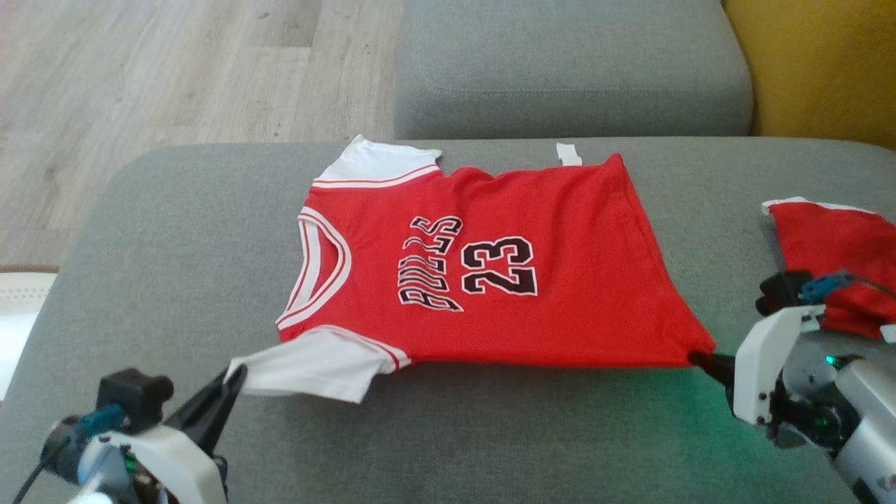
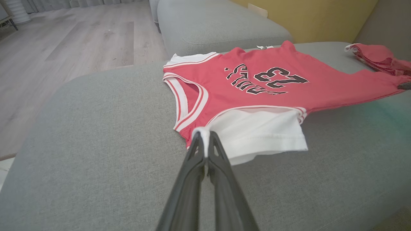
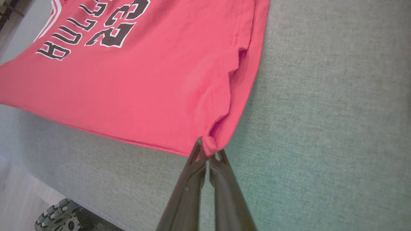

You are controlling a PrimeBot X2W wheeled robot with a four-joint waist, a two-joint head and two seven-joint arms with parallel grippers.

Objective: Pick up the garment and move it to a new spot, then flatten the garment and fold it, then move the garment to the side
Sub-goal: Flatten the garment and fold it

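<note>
Surface: broad grey cushion (image 1: pixel 175 231) across most of the head view, with a second cushion (image 1: pixel 560 63) butted against it at top centre.
Background: wooden floor (image 1: pixel 175 70) in the upper left, yellow sofa backrest in the upper right.
Garment: red garment (image 1: pixel 504 280) printed "BULLS" and "23" in black, spread face up at the centre of the frame. Neckline to the left, hem to the right, mostly flat with slight ripples along the top edge.
Sleeves: white near sleeve (image 1: pixel 315 364) at the garment's lower left, stretched toward the bottom-left corner. White far sleeve (image 1: pixel 374 161) flat at the top left.
Tag: small white tag (image 1: pixel 568 152) poking out at the garment's top edge.
Left claw: left gripper (image 1: pixel 236 374) at lower left, fingers pinched tight on the edge of the near sleeve, white cloth caught between the tips in the left wrist view.
Right claw: right gripper (image 1: pixel 696 358) at lower right, fingers clamped together on the hem corner (image 3: pixel 213 144), red cloth bunched at the tips.
Other cloth: red cloth (image 1: pixel 833 252) with white trim at the right edge, just above the right arm, apart from the garment.
Below the cushion: wheel (image 3: pixel 59 215) at the lower left of the right wrist view.
</note>
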